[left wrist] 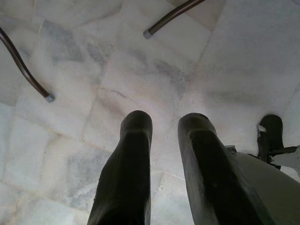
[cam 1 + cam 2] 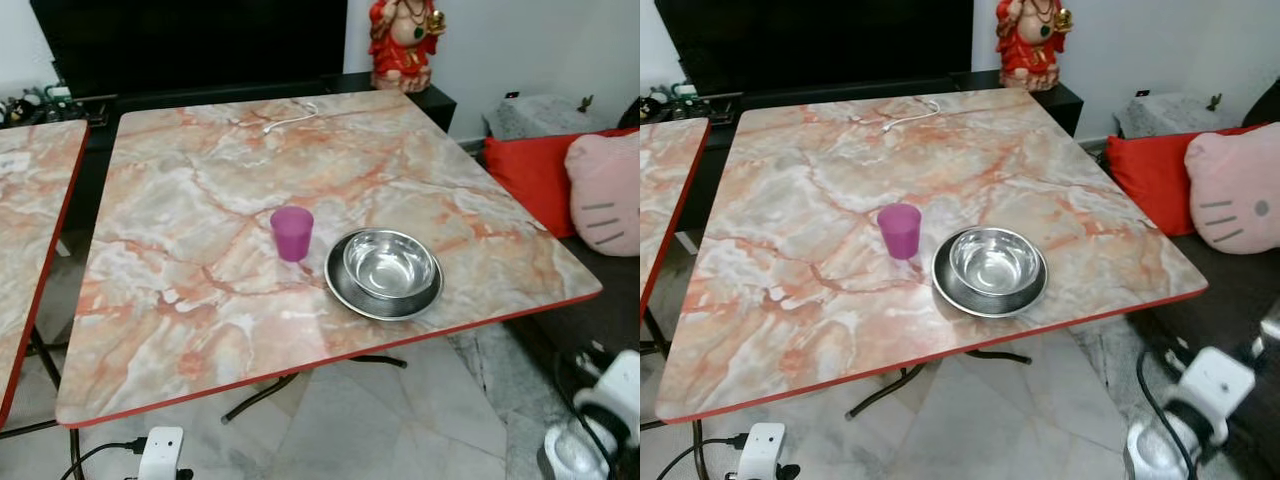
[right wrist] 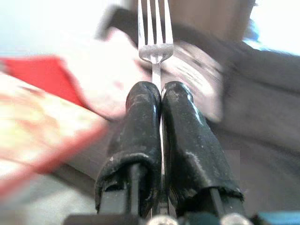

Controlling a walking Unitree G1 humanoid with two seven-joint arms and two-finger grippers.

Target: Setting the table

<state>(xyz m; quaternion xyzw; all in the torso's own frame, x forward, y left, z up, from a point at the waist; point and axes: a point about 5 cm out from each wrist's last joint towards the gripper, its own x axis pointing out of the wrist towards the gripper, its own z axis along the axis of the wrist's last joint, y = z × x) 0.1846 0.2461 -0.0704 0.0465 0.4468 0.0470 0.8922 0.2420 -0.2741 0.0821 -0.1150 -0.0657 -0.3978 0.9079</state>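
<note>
Right gripper (image 3: 161,91) clamps a fork (image 3: 155,33); left gripper (image 1: 165,124) parted over marble floor (image 1: 234,61).

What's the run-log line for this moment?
right gripper: shut on fork, off table | left gripper: open, over floor | table: purple cup beside steel bowl on plate

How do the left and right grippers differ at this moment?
The left gripper is empty, its two black fingers parted with a gap between them; the right gripper is shut on a fork, whose tines stick out past the fingertips. The left gripper hangs over the pale marble floor near the table legs; the right gripper is raised beside the table's red edge, in a blurred view. Both have the same long black fingers.
</note>
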